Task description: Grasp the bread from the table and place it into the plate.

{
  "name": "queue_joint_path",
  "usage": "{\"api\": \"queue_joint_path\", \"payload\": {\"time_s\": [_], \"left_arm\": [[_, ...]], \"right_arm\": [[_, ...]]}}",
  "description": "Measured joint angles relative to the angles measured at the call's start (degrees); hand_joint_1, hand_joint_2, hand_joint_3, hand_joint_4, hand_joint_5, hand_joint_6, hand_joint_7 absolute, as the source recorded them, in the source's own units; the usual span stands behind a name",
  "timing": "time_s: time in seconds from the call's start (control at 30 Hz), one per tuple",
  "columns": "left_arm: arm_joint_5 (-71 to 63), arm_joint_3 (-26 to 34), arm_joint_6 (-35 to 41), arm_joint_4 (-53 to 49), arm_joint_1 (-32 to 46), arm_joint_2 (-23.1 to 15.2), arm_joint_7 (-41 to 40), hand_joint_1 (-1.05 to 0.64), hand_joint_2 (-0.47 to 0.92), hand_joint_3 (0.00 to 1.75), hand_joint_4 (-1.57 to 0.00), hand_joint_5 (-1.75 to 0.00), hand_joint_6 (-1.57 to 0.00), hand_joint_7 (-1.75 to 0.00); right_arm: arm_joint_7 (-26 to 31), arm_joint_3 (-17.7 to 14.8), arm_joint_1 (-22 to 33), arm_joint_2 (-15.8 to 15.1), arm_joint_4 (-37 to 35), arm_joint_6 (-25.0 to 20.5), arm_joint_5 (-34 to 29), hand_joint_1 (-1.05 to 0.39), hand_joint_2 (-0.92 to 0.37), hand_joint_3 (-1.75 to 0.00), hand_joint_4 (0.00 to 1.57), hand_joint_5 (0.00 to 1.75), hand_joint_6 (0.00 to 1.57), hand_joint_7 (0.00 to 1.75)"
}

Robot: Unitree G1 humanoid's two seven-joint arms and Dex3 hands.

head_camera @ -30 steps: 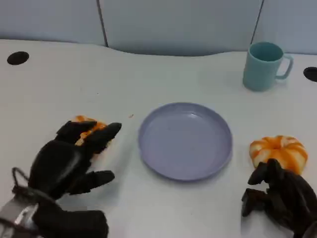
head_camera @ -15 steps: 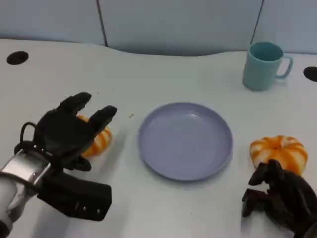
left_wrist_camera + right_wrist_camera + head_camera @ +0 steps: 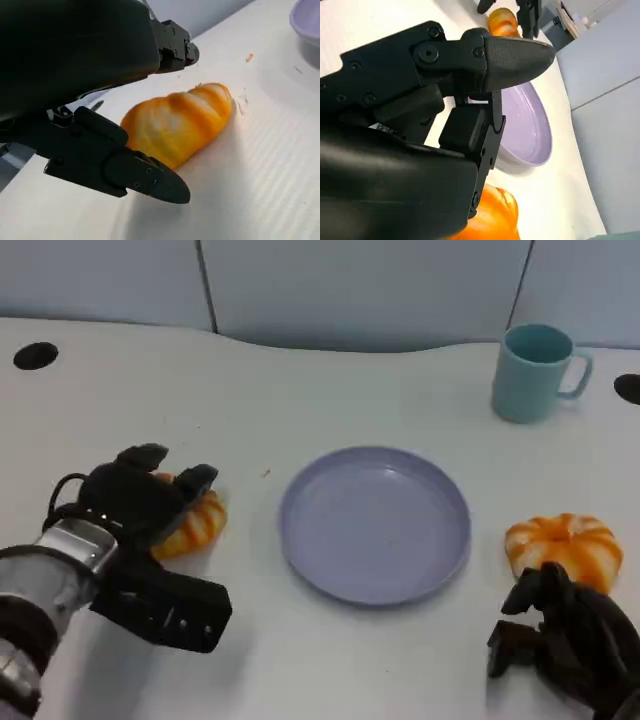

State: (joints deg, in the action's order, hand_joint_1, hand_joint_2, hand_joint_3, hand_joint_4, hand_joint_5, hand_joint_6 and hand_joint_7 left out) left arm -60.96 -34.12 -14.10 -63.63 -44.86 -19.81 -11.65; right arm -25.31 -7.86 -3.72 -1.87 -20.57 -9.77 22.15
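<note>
An orange-striped long bread (image 3: 197, 521) lies on the white table, left of the lilac plate (image 3: 375, 523). My left hand (image 3: 135, 496) sits over its near end with fingers spread on both sides. In the left wrist view the bread (image 3: 177, 122) lies between a thumb (image 3: 145, 175) below it and the fingertips (image 3: 175, 45) above, with a gap to the fingertips. A round pumpkin-shaped bread (image 3: 563, 546) lies right of the plate. My right hand (image 3: 565, 640) rests just in front of it, fingers curled in and holding nothing. The right wrist view shows this bread (image 3: 492, 215) and the plate (image 3: 530, 125).
A teal mug (image 3: 532, 372) stands at the back right. Two dark round holes (image 3: 35, 356) sit in the tabletop at the far left and far right. A grey wall panel runs along the table's back edge.
My left hand reached forward over the long bread, then lowered so its fingers straddle it. The right hand and the round bread have stayed put.
</note>
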Motion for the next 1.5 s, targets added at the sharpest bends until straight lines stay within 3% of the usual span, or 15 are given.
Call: {"api": "queue_joint_path", "payload": {"time_s": [0.43,0.67,0.97,1.0,1.07,1.13,1.17,1.2,1.27,1.3,1.33,1.37,1.4,1.5], "left_arm": [[4.2,-4.3,0.8,-11.5,-6.7,4.5,1.4,-0.75,0.79,0.0,0.0,0.0,0.0,0.0],[7.1,-4.0,4.4,-13.6,-8.8,7.5,6.1,-0.68,0.8,0.01,-0.01,-0.01,-0.04,-0.02],[11.0,-3.4,2.9,-14.2,-8.4,7.8,7.7,-0.37,0.86,0.01,-0.34,-0.12,-0.31,-0.04],[11.0,-3.4,2.7,-14.2,-8.3,7.8,7.5,-0.34,0.88,0.02,-0.46,-0.18,-0.34,-0.05],[11.0,-3.5,2.3,-14.2,-8.1,7.8,6.1,-0.29,0.91,0.02,-0.62,-0.47,-0.48,-0.03],[10.9,-3.6,1.6,-14.1,-7.6,7.7,2.8,-0.3,0.92,0.08,-0.63,-1.09,-0.8,-0.09],[10.9,-3.7,1.2,-14.1,-7.2,7.7,0.8,-0.31,0.92,0.11,-0.63,-1.27,-0.89,-0.11],[10.8,-4.0,1.0,-14.0,-6.9,7.7,-1.0,-0.31,0.92,0.13,-0.63,-1.39,-0.95,-0.12],[10.7,-4.5,0.7,-14.0,-6.5,7.7,-3.3,-0.31,0.92,0.14,-0.63,-1.45,-0.98,-0.12],[10.7,-4.6,0.6,-14.0,-6.5,7.7,-3.9,-0.32,0.92,0.19,-0.71,-1.59,-1.0,-0.45],[10.6,-4.8,0.5,-14.0,-6.4,7.6,-4.8,-0.3,0.92,0.28,-0.76,-1.68,-0.74,-1.21],[10.4,-5.1,0.3,-14.1,-6.2,7.6,-6.2,-0.28,0.92,0.34,-0.78,-1.71,-0.62,-1.47],[10.4,-5.2,0.0,-14.1,-5.9,7.6,-7.7,-0.27,0.92,0.39,-0.77,-1.73,-0.54,-1.61],[10.7,-5.1,0.0,-14.1,-5.1,7.6,-11.4,-0.26,0.92,0.41,-0.74,-1.74,-0.51,-1.7]], "right_arm": [[0.9,0.1,1.1,0.3,1.7,-0.3,0.0,-0.47,-0.92,-0.45,1.31,1.19,1.26,1.0],[0.8,0.1,2.2,0.3,3.2,-1.1,0.1,-0.47,-0.92,-0.46,1.3,1.2,1.24,1.02],[0.8,0.1,4.6,0.4,6.1,-2.1,0.3,-0.48,-0.92,-0.46,1.29,1.22,1.24,1.03],[0.8,0.1,4.8,0.4,6.4,-2.3,0.3,-0.48,-0.92,-0.45,1.29,1.22,1.23,1.03],[0.8,0.1,5.2,0.4,6.9,-2.7,0.3,-0.47,-0.92,-0.44,1.28,1.22,1.22,1.03],[0.8,0.1,5.5,0.4,7.3,-3.0,0.4,-0.47,-0.92,-0.45,1.28,1.22,1.23,1.04],[0.8,0.1,5.7,0.4,7.5,-3.1,0.5,-0.48,-0.92,-0.45,1.28,1.22,1.23,1.04],[0.8,0.1,5.8,0.4,7.7,-3.3,0.5,-0.48,-0.92,-0.45,1.28,1.22,1.23,1.04],[0.7,0.0,6.1,0.4,7.9,-3.4,0.9,-0.48,-0.92,-0.45,1.28,1.22,1.23,1.04],[0.7,0.0,6.2,0.4,8.0,-3.4,1.0,-0.48,-0.92,-0.45,1.28,1.22,1.23,1.04],[0.7,0.0,6.3,0.4,8.1,-3.4,1.0,-0.48,-0.92,-0.44,1.28,1.22,1.23,1.04],[0.7,0.0,6.4,0.4,8.2,-3.5,1.0,-0.48,-0.92,-0.44,1.28,1.22,1.23,1.04],[0.8,0.1,6.4,0.4,8.4,-3.7,1.0,-0.48,-0.92,-0.44,1.28,1.22,1.23,1.04],[1.4,0.2,6.5,0.4,9.0,-4.4,0.9,-0.47,-0.92,-0.46,1.28,1.23,1.22,1.05]]}}
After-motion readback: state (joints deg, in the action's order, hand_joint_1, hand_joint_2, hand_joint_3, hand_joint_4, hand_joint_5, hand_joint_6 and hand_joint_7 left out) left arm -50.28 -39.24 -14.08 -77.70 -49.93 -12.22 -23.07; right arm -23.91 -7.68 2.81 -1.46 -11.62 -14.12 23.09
